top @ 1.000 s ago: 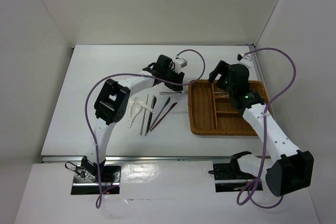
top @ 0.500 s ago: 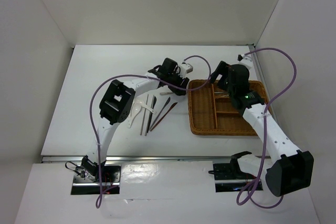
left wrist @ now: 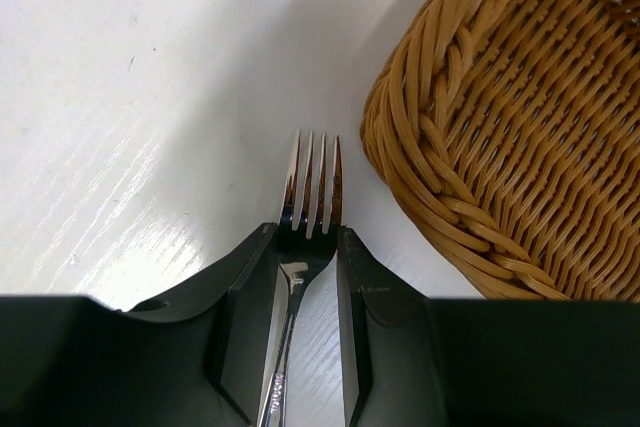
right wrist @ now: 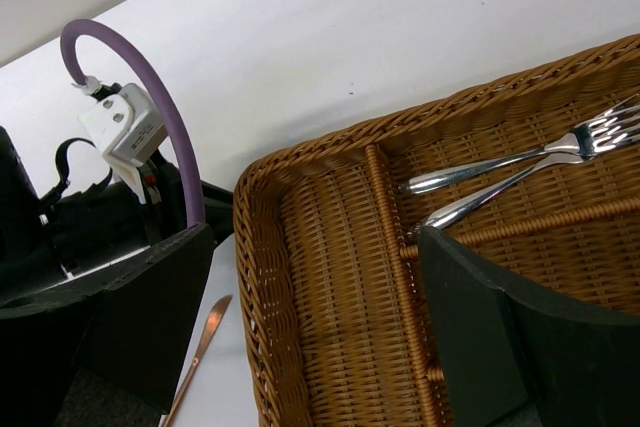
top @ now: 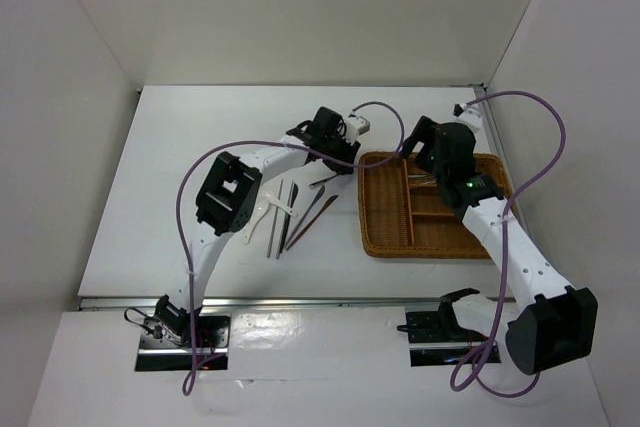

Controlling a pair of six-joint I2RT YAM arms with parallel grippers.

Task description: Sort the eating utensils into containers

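A silver fork (left wrist: 312,177) lies on the white table beside the corner of the wicker tray (left wrist: 480,147), tines pointing away. My left gripper (left wrist: 306,237) is down over it, both fingers pressed against the sides of the fork's head. From above, that gripper (top: 340,162) sits just left of the tray (top: 365,217). My right gripper (right wrist: 310,247) hangs open over the tray's long slot, empty. Two forks (right wrist: 520,162) lie in the far compartment. Two white spoons (top: 262,209), dark chopsticks (top: 277,217) and a reddish-brown knife (top: 310,215) lie on the table.
The tray's woven rim (right wrist: 255,247) stands low between the two grippers. A reddish knife's tip (right wrist: 200,342) lies close to its left wall. White walls enclose the table on three sides. Purple cables loop above both arms.
My left gripper has shifted right toward the tray's corner and lowered, and its jaws have narrowed onto the fork. The right arm has stayed still.
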